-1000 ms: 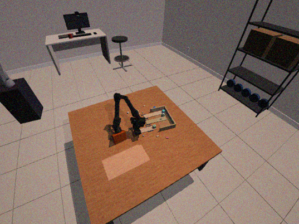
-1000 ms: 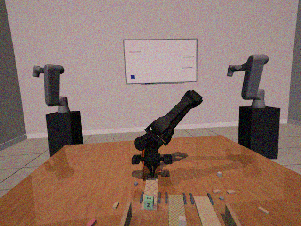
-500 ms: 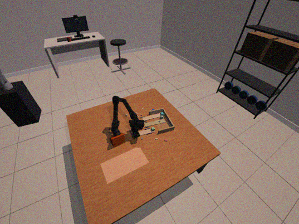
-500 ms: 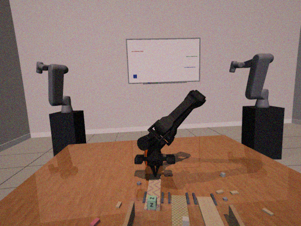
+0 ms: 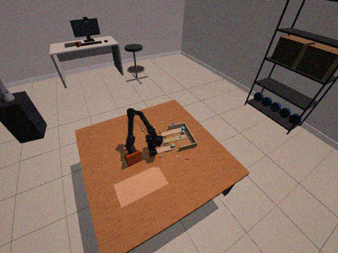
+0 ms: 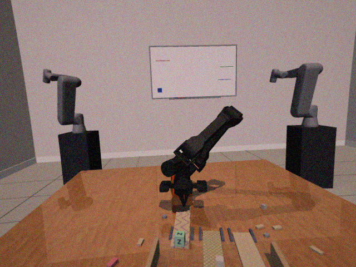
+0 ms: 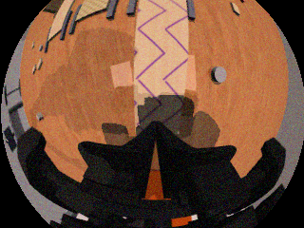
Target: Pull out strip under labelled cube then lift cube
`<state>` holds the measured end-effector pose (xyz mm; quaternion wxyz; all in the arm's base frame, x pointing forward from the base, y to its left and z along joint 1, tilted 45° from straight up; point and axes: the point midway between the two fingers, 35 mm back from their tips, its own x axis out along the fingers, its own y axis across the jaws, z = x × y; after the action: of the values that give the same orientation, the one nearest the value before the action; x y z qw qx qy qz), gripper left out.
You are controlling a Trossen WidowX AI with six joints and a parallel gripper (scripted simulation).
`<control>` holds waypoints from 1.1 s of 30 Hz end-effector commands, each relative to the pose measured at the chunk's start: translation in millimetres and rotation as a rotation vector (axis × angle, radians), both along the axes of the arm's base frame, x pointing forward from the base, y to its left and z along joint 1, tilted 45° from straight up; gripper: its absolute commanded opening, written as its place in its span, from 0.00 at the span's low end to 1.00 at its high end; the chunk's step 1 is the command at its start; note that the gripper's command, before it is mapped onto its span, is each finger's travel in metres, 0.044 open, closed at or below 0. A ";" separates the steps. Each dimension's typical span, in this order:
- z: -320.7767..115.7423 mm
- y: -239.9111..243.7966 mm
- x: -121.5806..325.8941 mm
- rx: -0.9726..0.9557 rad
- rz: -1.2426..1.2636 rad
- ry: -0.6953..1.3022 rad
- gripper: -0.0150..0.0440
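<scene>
The green cube marked Z [image 5: 172,145] [image 6: 179,238] rests on the purple zigzag strip [image 5: 163,149] [image 6: 182,219] [image 7: 159,52], near the strip's end away from the arm's base. That strip lies flat between dark rails, its other end reaching out toward the base. My gripper [image 5: 152,153] [image 6: 184,204] [image 7: 156,124] is shut, with its tips together, pointing down at the strip's base-side end. The tips look to be on or just above the strip; contact cannot be told. Nothing shows between the fingers.
A crosshatched strip [image 6: 212,242] [image 7: 95,9] with a pale cube [image 6: 219,261] and a plain strip [image 6: 248,247] [image 7: 60,21] lie alongside. A walled frame [image 5: 188,146] [image 6: 154,254] stands around the far side. Small scattered pieces include a grey disc [image 6: 164,216] [image 7: 218,74] and a pink block [image 6: 112,262].
</scene>
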<state>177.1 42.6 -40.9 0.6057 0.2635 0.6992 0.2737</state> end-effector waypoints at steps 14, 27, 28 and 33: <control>19.6 -24.4 45.4 -0.016 -0.040 0.036 0.61; 20.6 -28.4 97.3 -0.016 -0.040 0.033 1.00; 20.7 -28.6 101.0 -0.016 -0.040 0.032 1.00; 21.4 -29.7 121.2 -0.016 -0.040 0.031 1.00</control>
<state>287.1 11.8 -17.9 0.6065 0.2731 0.7031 0.2515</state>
